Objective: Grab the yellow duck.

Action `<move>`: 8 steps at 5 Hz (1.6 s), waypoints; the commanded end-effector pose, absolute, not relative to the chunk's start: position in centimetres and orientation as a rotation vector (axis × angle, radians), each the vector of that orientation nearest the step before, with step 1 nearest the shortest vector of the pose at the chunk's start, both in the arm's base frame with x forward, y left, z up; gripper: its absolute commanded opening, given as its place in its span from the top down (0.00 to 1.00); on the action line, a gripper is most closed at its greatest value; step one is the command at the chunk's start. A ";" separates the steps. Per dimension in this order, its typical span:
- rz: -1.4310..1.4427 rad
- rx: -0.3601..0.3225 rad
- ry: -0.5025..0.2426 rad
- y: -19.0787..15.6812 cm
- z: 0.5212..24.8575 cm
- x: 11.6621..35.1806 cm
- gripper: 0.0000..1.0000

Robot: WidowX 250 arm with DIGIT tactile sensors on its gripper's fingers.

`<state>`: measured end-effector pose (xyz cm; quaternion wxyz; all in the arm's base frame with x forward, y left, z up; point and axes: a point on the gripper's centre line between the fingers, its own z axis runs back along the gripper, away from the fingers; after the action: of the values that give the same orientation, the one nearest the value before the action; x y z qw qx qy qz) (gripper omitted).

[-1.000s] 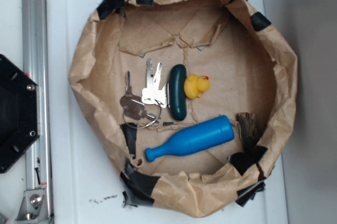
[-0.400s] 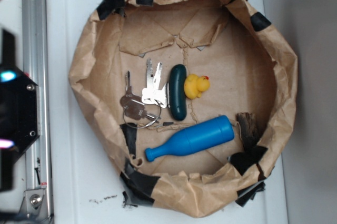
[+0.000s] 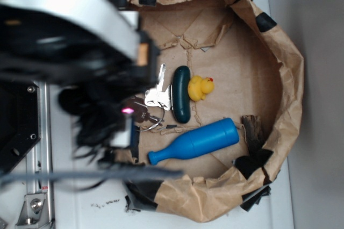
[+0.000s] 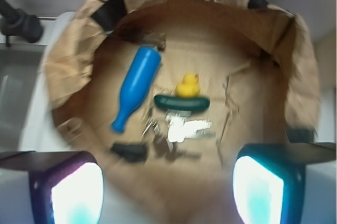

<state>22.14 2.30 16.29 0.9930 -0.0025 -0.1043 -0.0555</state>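
The yellow duck (image 3: pixel 200 87) (image 4: pixel 188 85), tiny with an orange beak, sits on the floor of a brown paper nest (image 3: pixel 279 62) (image 4: pixel 68 61), touching the right side of a dark green oblong object (image 3: pixel 181 101) (image 4: pixel 181 102). My gripper (image 4: pixel 167 192) is open, its two glowing fingers (image 4: pixel 76 192) wide apart, high above the near rim of the nest and well short of the duck. Nothing is between the fingers. In the exterior view the blurred arm (image 3: pixel 70 30) covers the left side; the fingertips themselves are not distinguishable there.
A blue bottle-shaped toy (image 3: pixel 194 141) (image 4: pixel 134 86) lies in front of the duck. A bunch of keys (image 3: pixel 156 97) (image 4: pixel 184 128) lies left of the green object. A dark wood chip (image 3: pixel 251 130) rests by the right wall. Black tape patches dot the paper rim.
The arm has swung in from the left and now covers the left part of the exterior view. The duck and other objects have not moved.
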 end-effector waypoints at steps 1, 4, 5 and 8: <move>-0.098 0.007 -0.261 2.9 17.4 22.6 0.00; -0.075 0.016 -0.268 4.0 14.4 25.7 0.00; -0.119 -0.019 -0.278 3.8 12.2 27.3 0.00; -0.178 -0.065 -0.162 4.4 4.7 29.6 1.00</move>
<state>28.56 3.91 3.12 0.9937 -0.0431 -0.0526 -0.0888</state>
